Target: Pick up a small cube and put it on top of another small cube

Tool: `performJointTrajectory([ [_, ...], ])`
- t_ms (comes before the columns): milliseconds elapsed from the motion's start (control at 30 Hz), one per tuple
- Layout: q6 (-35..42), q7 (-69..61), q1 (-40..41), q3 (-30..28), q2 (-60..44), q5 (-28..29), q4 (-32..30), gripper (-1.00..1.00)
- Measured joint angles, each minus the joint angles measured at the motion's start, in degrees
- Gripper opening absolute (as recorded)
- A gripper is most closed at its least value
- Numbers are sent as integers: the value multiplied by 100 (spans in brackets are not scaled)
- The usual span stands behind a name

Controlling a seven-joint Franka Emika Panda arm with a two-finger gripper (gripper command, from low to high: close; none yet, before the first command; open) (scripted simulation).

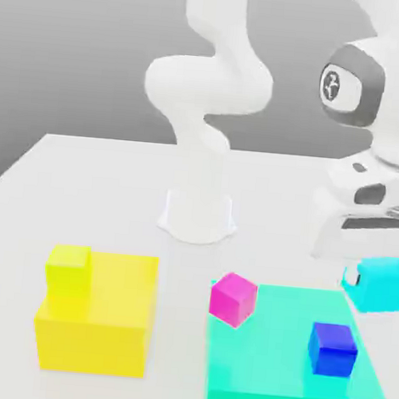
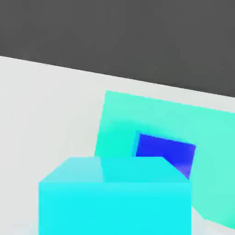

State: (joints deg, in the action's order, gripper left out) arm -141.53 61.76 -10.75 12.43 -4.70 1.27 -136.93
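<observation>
Robot arm (image 1: 215,76), upper centre of the exterior view: glossy white, smooth rounded tubular links with bulging joint housings, no seams or screws to make out. Round white base collar (image 1: 198,216) at centre frame, flared slightly at the bottom where it meets the table. Upper right of frame: wrist joint (image 1: 354,83) with a dark grey band ringing a white round end cap, cap carries a small dark circular logo mark. Below it at right, boxy white hand body (image 1: 355,208) with dark grey recessed slots and a small dark detail on its upper face. No cables seen.
</observation>
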Motion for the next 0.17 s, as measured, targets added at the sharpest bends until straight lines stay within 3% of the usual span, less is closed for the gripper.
performJointTrajectory([
  [167,0,0,4,0,0,0,0,100],
])
